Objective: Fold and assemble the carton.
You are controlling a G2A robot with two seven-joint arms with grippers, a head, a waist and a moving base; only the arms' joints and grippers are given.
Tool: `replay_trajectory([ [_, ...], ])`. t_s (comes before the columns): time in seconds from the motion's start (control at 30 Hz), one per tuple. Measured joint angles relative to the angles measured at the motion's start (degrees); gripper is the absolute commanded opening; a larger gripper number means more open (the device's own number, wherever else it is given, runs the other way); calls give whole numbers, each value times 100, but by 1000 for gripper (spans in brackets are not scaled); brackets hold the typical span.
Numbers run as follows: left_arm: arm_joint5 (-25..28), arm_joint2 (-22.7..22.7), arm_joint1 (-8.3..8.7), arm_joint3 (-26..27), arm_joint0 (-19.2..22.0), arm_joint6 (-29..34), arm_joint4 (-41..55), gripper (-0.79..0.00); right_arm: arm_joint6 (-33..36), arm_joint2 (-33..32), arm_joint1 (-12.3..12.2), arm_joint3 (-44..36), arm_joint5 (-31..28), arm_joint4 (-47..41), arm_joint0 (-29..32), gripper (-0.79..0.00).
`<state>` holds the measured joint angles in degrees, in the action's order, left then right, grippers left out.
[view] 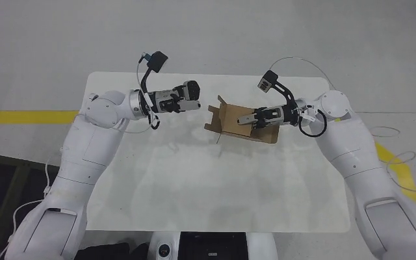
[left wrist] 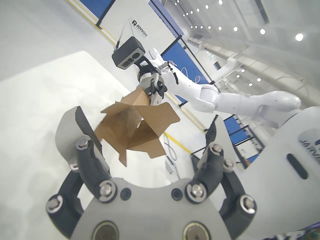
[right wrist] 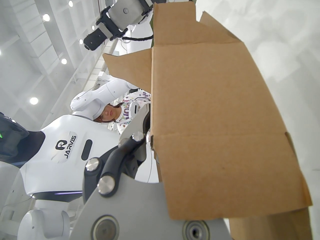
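Note:
A brown carton [view: 231,121] is held above the white table [view: 195,195], partly unfolded, with its end flaps splayed toward the left arm. My right gripper [view: 247,120] is shut on one side wall of the carton [right wrist: 212,126]; one fingertip [right wrist: 140,123] shows against the cardboard edge and the other is hidden behind the wall. My left gripper [view: 194,99] hangs a short way from the flaps, open and holding nothing. In the left wrist view the carton [left wrist: 132,128] floats just beyond the left gripper [left wrist: 147,128], with the right gripper [left wrist: 152,91] clamped on its far end.
The white table [left wrist: 37,88] has rounded corners and bare room under and in front of the carton. A yellow floor line [view: 32,117] runs past the table's left side. A thin cable [view: 312,65] loops on the floor behind the right arm.

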<state>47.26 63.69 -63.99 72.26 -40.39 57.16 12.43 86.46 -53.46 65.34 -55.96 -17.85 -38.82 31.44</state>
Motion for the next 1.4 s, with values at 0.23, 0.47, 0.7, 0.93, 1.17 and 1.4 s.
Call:
replay_trajectory([
  [0.23, 380, -115, 100, -38, 45, -393, -425, 0, -11, -8, 0, 3, -12, -48, 1, -785],
  [0.47, 381, -115, 100, -37, 45, -392, -424, 0, -11, -8, 0, 3, -11, -48, 1, -785],
  [0.7, 381, -115, 100, -37, 45, -392, -425, 0, -11, -8, 0, 3, -11, -48, 1, -785],
  [0.93, 470, 53, 112, 11, -112, -1132, -1558, 0, -11, -8, 0, 3, -11, -48, 1, -785],
  [1.17, 1086, 313, 91, -6, -344, -3003, -4284, 0, -11, -8, 0, 3, -11, -48, 1, -785],
  [1.4, 1074, 157, 202, 25, -665, -5692, -6742, 0, -11, -8, 0, 3, -11, -48, 1, -785],
])
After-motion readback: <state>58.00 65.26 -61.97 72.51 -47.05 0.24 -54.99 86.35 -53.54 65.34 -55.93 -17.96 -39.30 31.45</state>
